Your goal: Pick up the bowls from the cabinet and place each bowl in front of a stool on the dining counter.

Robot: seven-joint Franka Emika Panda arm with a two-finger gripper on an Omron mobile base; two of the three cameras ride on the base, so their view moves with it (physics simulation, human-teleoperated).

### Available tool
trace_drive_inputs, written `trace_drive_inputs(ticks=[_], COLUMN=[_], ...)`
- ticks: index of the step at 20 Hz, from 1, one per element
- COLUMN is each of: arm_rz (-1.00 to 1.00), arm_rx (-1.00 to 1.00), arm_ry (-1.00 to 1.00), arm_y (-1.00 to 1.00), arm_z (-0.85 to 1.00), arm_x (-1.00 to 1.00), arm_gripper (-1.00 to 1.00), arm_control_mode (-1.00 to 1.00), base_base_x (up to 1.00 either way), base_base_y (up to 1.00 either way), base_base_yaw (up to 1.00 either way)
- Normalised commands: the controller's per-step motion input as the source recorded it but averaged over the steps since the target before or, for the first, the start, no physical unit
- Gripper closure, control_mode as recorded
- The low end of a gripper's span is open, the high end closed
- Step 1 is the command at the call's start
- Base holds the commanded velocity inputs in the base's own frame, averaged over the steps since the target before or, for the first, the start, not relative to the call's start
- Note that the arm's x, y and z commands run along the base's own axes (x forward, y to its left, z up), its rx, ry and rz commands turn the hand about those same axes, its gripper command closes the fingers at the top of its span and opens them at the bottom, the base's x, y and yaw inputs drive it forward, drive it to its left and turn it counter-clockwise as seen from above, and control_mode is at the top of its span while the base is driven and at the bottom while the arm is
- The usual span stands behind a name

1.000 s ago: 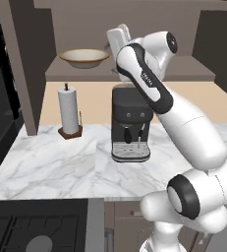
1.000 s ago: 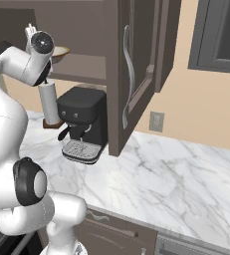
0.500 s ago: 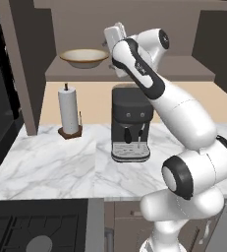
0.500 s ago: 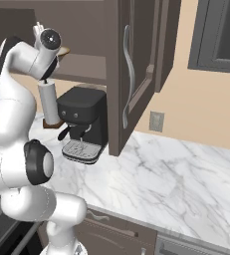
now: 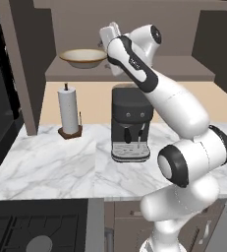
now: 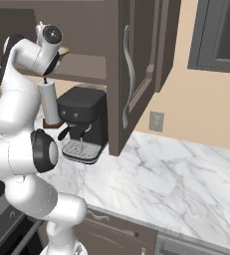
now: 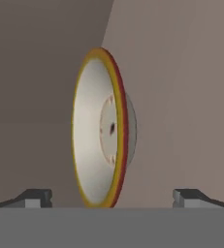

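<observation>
The cream bowl (image 5: 83, 58) with its tan-gold rim sits on the flat shelf of the dark brown cabinet (image 5: 184, 69), toward the shelf's left end, resting upright on its base with its mouth facing up and its wide axis lying level along the shelf. In the hand view the same bowl (image 7: 104, 128) appears turned on edge, its rim running from top to bottom of the picture and its open side facing left, because the camera is rolled with the hand. The tool (image 7: 112, 196) has its two fingertips (image 7: 36, 196) spread wide apart, one at each lower corner of that view, with the bowl's lower rim between them and nothing pinched; whether a finger touches the bowl cannot be told. From the left base view the hand sits at shelf height just right of the bowl, the white arm reaching up over the black coffee machine (image 5: 130, 120). The machine stands on the marble table (image 5: 51, 162) below the shelf, with a paper towel roll (image 5: 69, 110) on a brown stand to its left. In the right base view the cabinet door (image 6: 134, 74) hangs open.
</observation>
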Motion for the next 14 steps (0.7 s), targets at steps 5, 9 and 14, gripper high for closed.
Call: trace_drive_inputs(ticks=[5,9,14], arm_rz=[0.0,0.0,0.0], arm_rx=[0.0,0.0,0.0], arm_ry=[0.09,0.09,0.08], arm_y=[0.11,0.11,0.15], arm_z=[-0.09,-0.12,-0.15], arm_x=[0.21,0.22,0.23], arm_gripper=[-1.0,-1.0,-1.0], arm_control_mode=[-1.0,-1.0,-1.0], base_base_x=[0.0,0.0,0.0], base_base_y=[0.0,0.0,0.0], base_base_yaw=[0.0,0.0,0.0])
